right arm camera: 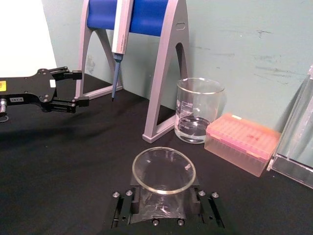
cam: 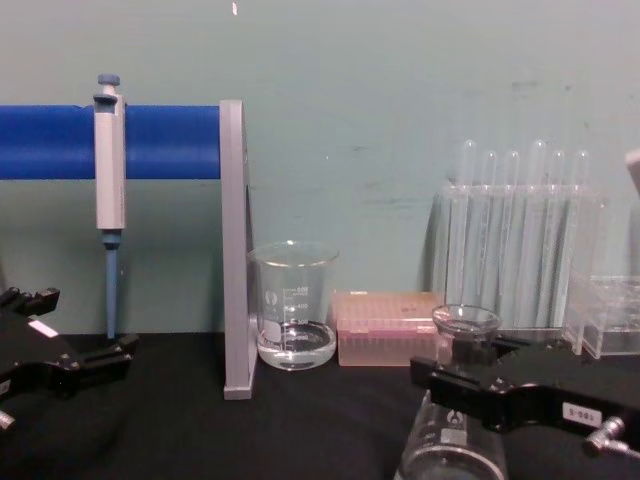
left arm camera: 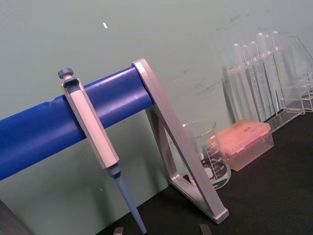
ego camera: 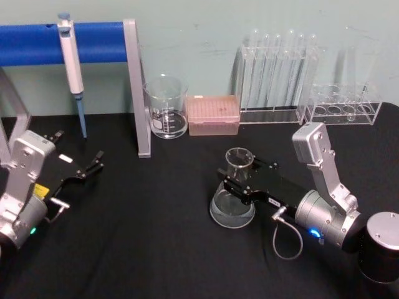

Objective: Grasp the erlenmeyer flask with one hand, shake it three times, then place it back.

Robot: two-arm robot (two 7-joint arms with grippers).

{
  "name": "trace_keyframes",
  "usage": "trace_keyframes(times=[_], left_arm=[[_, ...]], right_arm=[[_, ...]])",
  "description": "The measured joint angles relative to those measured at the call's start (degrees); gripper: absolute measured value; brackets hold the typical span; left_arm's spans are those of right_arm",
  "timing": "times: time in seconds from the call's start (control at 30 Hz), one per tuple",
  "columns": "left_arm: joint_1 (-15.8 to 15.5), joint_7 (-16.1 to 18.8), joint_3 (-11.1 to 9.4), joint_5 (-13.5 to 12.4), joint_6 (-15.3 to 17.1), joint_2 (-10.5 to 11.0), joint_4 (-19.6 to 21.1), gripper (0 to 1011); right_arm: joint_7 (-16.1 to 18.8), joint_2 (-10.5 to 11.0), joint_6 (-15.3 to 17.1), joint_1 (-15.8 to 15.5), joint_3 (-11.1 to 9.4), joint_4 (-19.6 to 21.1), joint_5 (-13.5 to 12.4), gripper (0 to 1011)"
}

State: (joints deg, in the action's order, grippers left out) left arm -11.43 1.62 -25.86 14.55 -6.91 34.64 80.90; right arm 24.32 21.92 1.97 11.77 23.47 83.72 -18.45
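The head view takes in the whole bench. The erlenmeyer flask [ego camera: 231,210] stands on the black table [ego camera: 149,249], right of centre and in front of the pink tip box [ego camera: 214,115]. The right gripper [ego camera: 232,179] reaches in from the right and is closing around its neck.

The chest view gives the side profile that the top-down angle flattens — black jaws crossing the neck just under the rimmed mouth, and the cone widening below with white markings on the glass. The right wrist view looks slantwise down into the open mouth, a round rim with a jaw at either side beneath it. Farther off it catches the left gripper [right arm camera: 78,89], fingers spread and holding nothing, near the foot of the grey stand [right arm camera: 164,73]. In the head view that gripper sits at the table's left side, well apart from the flask. The left wrist view faces the hanging pipette [left arm camera: 93,132] and the glass beaker [left arm camera: 208,156].

The flask's long axis is upright — mouth up, wide base down and seemingly resting on the cloth, with a little clear liquid pooled in it.
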Motion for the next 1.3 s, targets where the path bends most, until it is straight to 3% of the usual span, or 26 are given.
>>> trace_keyframes(times=[0.07,0.2,0.87,1.3], left_arm=[[0.0,0.0,0.0,0.0,0.0,0.0,0.0,1001],[0.0,0.0,0.0,0.0,0.0,0.0,0.0,1001],[0.0,0.0,0.0,0.0,0.0,0.0,0.0,1001],[0.0,0.0,0.0,0.0,0.0,0.0,0.0,1001]], right_arm=[[0.0,0.0,0.0,0.0,0.0,0.0,0.0,512],[0.0,0.0,0.0,0.0,0.0,0.0,0.0,451],[0.0,-0.2,0.1,-0.2,-0.8,0.6,-1.0,451],[-1.3,0.7,3.5,0.6,-2.0,6.8,-1.8,451]])
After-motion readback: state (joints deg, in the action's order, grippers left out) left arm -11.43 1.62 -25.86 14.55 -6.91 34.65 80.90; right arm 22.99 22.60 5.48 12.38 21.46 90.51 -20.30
